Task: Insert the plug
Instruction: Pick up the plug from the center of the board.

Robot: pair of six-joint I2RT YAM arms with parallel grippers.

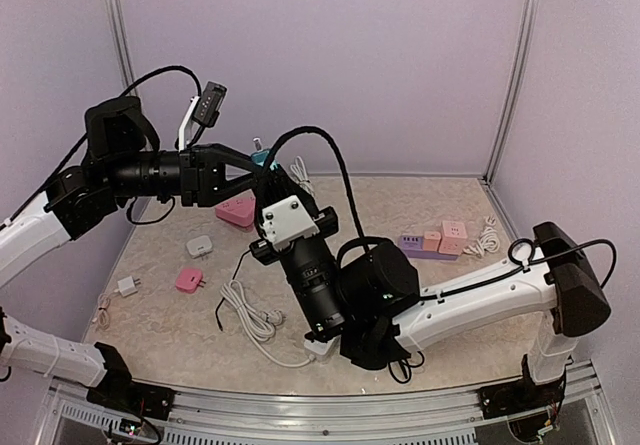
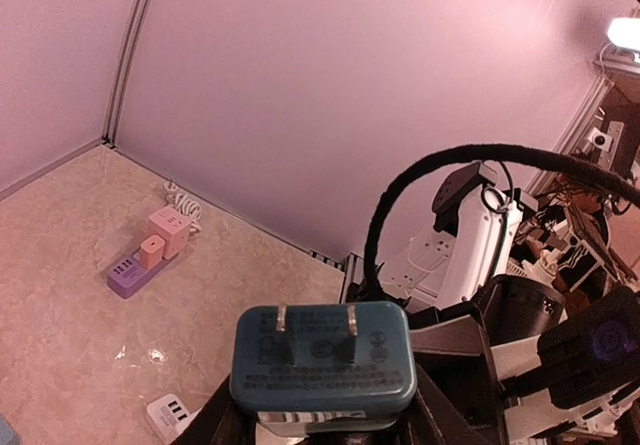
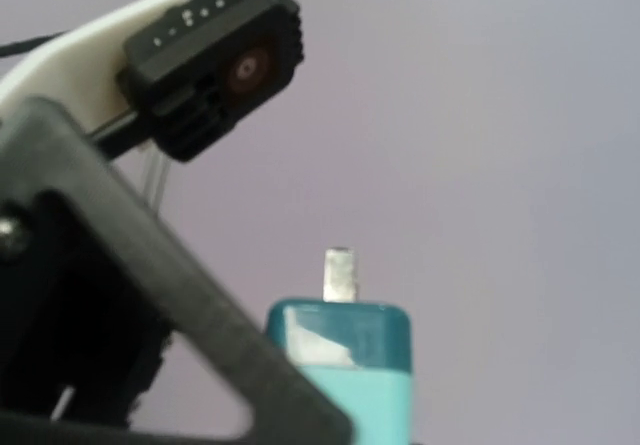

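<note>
A teal plug (image 1: 259, 156) with two metal prongs hangs in the air above the back middle of the table. My left gripper (image 1: 253, 170) is opening around it from the left. In the left wrist view the plug (image 2: 322, 360) sits between the dark fingers (image 2: 225, 427) with its prongs pointing up. My right gripper (image 1: 268, 187) reaches up to the same plug from below. In the right wrist view the plug (image 3: 345, 365) stands at the bottom middle with one prong showing, but the right fingers themselves are out of frame. A purple power strip (image 1: 425, 246) (image 2: 135, 273) lies at the right.
A pink socket block (image 1: 236, 211) lies under the grippers. A white adapter (image 1: 199, 247), a pink plug (image 1: 189, 280), a small white plug (image 1: 127, 285) and a white cable (image 1: 250, 310) lie at the left front. A coiled white cord (image 1: 487, 237) sits beside the strip.
</note>
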